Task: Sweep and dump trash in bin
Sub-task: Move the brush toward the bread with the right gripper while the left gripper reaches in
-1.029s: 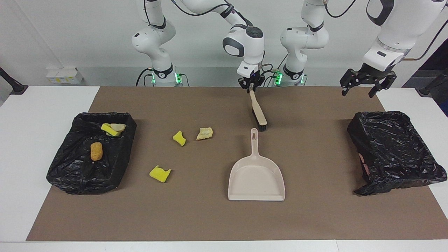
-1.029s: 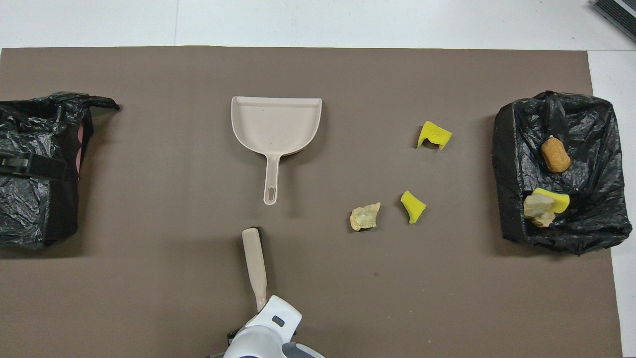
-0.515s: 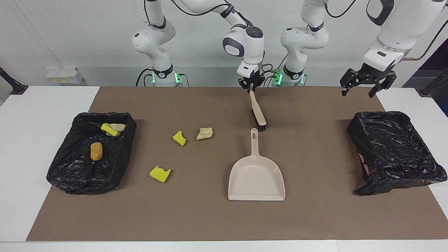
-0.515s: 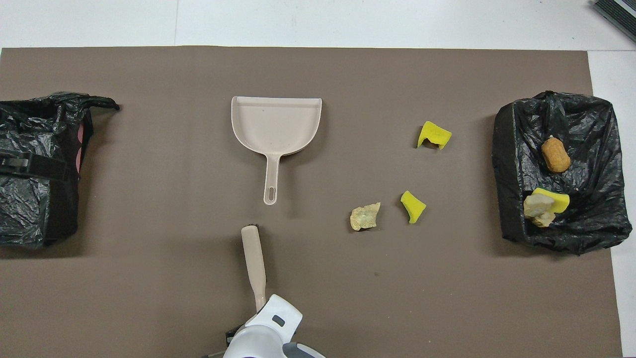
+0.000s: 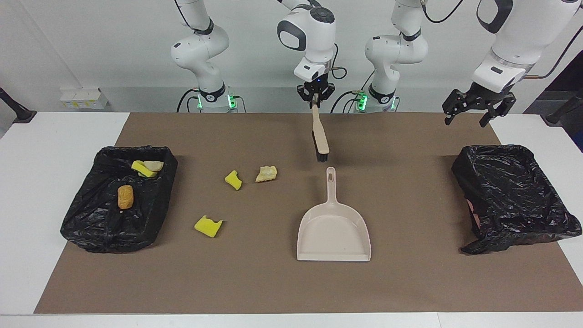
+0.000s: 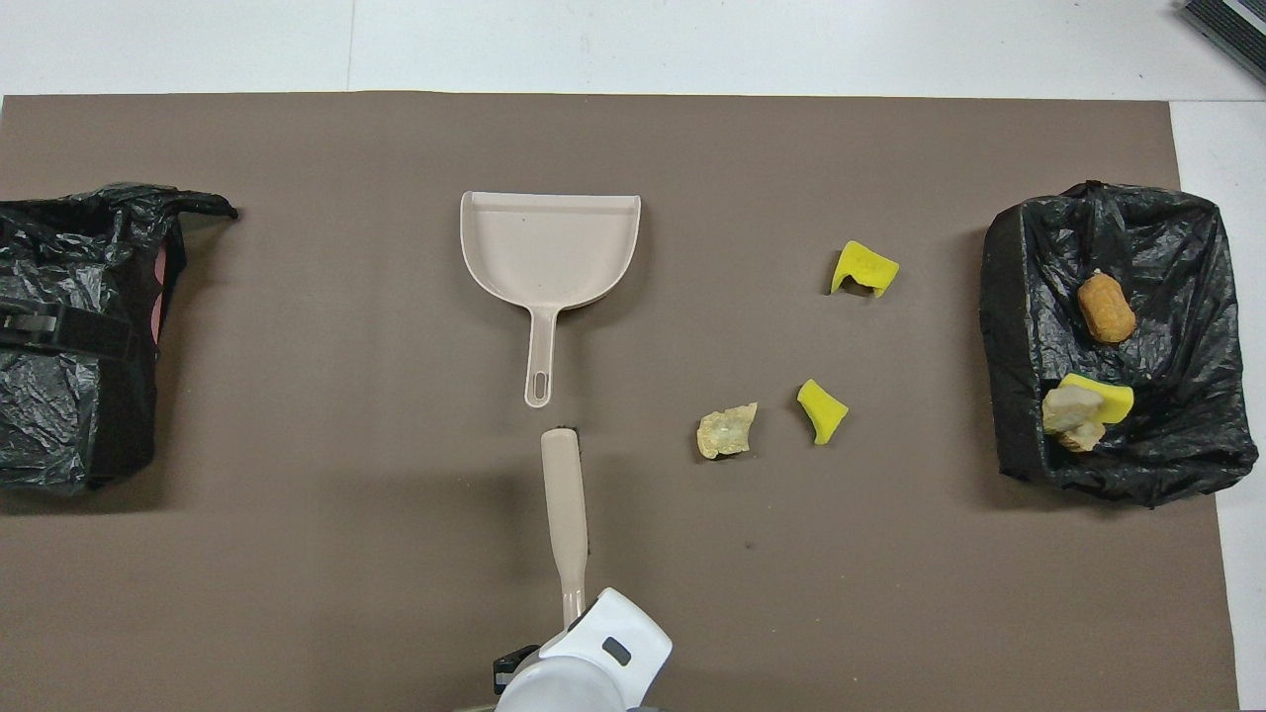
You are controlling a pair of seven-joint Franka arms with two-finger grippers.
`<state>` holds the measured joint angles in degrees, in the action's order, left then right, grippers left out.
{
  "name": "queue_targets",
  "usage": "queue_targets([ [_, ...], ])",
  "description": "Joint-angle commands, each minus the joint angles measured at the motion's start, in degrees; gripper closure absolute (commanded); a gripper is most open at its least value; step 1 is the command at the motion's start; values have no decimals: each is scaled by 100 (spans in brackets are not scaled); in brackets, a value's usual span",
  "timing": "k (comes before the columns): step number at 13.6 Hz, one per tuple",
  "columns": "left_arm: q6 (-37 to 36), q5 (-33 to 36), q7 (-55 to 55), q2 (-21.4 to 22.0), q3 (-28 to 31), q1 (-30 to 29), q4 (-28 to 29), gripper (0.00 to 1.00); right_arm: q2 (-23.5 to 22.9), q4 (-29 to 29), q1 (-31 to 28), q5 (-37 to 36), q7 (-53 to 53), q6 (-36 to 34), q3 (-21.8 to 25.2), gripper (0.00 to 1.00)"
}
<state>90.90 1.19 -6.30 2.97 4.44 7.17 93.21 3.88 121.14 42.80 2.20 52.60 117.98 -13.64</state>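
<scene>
Since a sec ago my right claw [image 5: 314, 97] has lifted the brush [image 5: 320, 136] off the mat and swung it toward the right arm's end; it's clamped on the handle tip, bristles hanging clear of the mat, just nearer the robots than the dustpan [image 5: 334, 230] handle. Going left to right in the facing view: bin [image 5: 91, 228] at the right arm's end already holds a tan lump [image 5: 125, 196] and a yellow-and-pale pair [image 5: 146, 168]. Loose trash on the mat between that bin and the dustpan: yellow sponge chunk [image 5: 208, 226], second yellow chunk [image 5: 233, 180], pale bread lump [image 5: 266, 173]. Dustpan lies flat, untouched, mouth facing away from the robots. Second bin [image 5: 514, 196] at the left arm's end looks empty; left claw [image 5: 478, 109] waits above it, fingers apart, holding nothing. Risks as I judge them: grip is only at the handle end, so brush could pivot or slip once bristles drag; scraps are light, sponge esp., and may bounce or roll past the pan; nobody's holding the pan, so a sweep could shove it along; pan mouth faces away from the scraps, needs turning first.
</scene>
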Motion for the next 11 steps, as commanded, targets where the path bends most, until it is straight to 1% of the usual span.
queue_targets([
  [1,33,101,-64,72,-49,-67,75,0,305,76,-210,140,57,-264,-25,100],
  [2,33,101,-64,72,-57,-67,75,0,402,76,-289,140,-38,-510,-16,100],
  [4,33,101,-64,72,-57,-67,75,0,543,76,-394,140,-31,-749,-8,100],
  [6,33,101,-47,72,-57,-67,75,0,552,76,-430,140,31,-811,19,100],
  [8,86,-22,24,133,-153,65,188,0,491,76,-710,61,-83,-803,1,100],
  [9,165,-31,76,107,-206,300,320,0,465,68,-807,61,-153,-750,1,100],
  [11,637,-180,400,81,-215,696,688,0,316,24,-1096,44,-512,-697,1,100],
])
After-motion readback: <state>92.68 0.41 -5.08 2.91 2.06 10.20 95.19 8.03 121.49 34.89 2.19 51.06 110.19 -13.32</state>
